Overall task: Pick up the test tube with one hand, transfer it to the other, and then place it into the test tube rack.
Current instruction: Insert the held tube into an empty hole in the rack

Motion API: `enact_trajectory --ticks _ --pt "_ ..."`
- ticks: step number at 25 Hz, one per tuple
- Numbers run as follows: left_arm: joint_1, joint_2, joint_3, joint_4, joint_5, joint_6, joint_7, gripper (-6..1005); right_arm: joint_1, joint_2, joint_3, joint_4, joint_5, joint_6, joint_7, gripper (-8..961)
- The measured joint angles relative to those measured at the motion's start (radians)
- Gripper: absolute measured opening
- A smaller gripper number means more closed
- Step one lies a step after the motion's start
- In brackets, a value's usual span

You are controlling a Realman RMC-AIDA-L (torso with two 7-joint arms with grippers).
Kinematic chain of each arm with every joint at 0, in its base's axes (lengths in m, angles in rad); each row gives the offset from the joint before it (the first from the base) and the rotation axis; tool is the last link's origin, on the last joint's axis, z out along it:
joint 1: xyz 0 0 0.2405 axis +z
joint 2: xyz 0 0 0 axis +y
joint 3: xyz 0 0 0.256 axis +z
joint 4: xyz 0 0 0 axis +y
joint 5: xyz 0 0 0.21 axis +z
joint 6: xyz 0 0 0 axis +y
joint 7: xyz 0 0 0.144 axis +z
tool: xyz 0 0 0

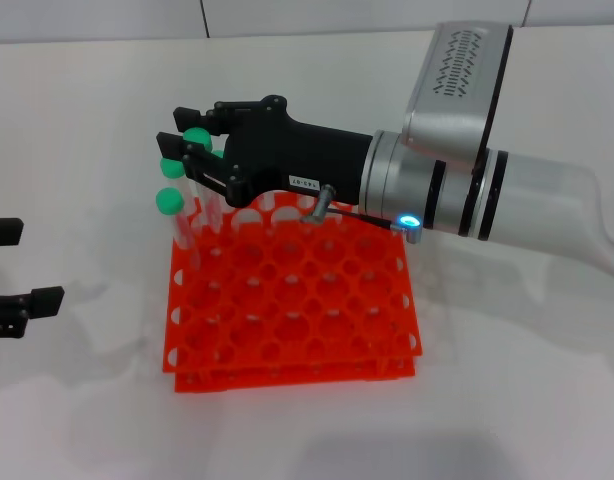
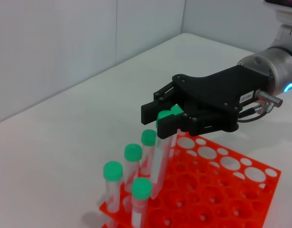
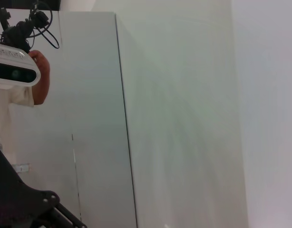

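My right gripper (image 1: 184, 130), black with a small white label, reaches over the far left corner of the orange test tube rack (image 1: 287, 335). It is shut on the green cap of a clear test tube (image 1: 198, 137). In the left wrist view the gripper (image 2: 158, 118) holds that tube (image 2: 159, 152) slightly tilted, with its lower end still above the rack holes. My left gripper (image 1: 22, 265) is open and empty at the table's left edge, well apart from the rack (image 2: 222, 190).
Several other green-capped tubes (image 2: 132, 154) stand upright in the rack's left holes, close beside the held tube. The rest of the rack's holes hold nothing. The right wrist view shows a wall and a person's arm (image 3: 40, 78).
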Motion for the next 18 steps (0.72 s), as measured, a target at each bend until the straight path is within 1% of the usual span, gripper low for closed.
enact_trajectory --ticks 6,18 --pt "-0.012 0.000 0.002 0.000 0.027 0.000 0.002 888 -0.001 0.000 -0.009 0.001 0.004 0.006 0.007 263" --pt "-0.022 0.000 0.011 -0.002 0.034 0.000 0.007 888 0.002 0.000 -0.047 0.015 0.055 0.025 -0.021 264"
